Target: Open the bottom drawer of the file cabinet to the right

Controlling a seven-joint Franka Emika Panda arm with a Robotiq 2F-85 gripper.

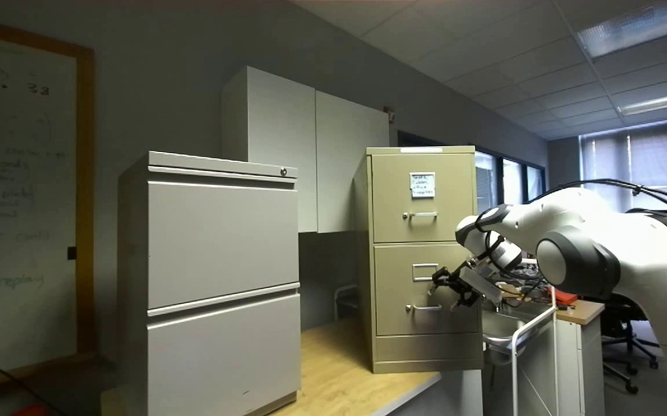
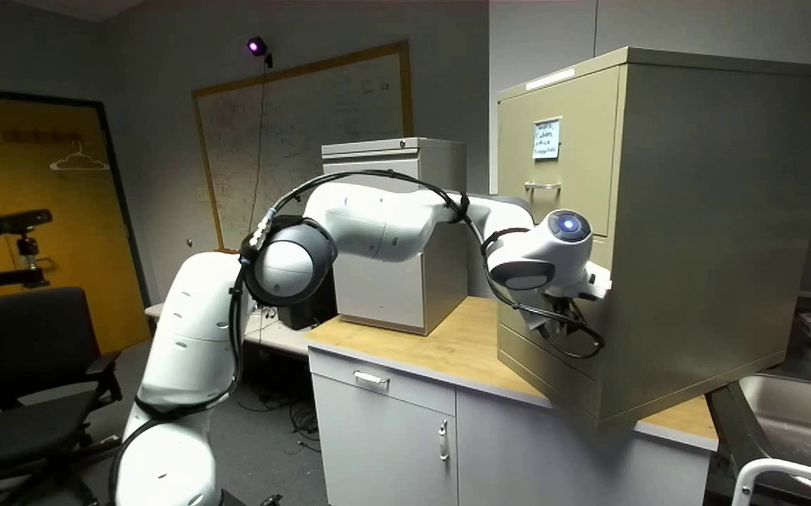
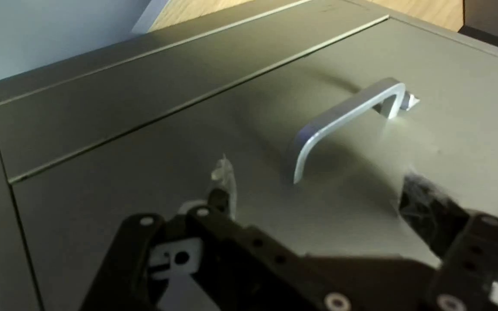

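The file cabinet, tan metal, stands on a wooden counter and shows in both exterior views [image 1: 429, 353] [image 2: 701, 232]. Its bottom drawer [image 1: 394, 289] is shut, its front flush with the cabinet face. The drawer has a silver handle [image 1: 428, 308] and an unfilled label holder [image 1: 425, 272]. My gripper [image 1: 444, 296] is open in front of the drawer, close to the handle's right end. In the wrist view, the handle [image 3: 352, 108] lies ahead of my spread fingertips [image 3: 316, 173], with nothing between them. In an exterior view, my wrist hides most of the drawer front and gripper [image 2: 566, 316].
The top drawer [image 1: 455, 196] with a paper sheet is shut above. A light-grey cabinet [image 1: 223, 242] stands beside the tan one on the wooden counter [image 1: 333, 352]. A sink [image 2: 799, 414] and a white metal rail [image 1: 515, 358] are on the other side.
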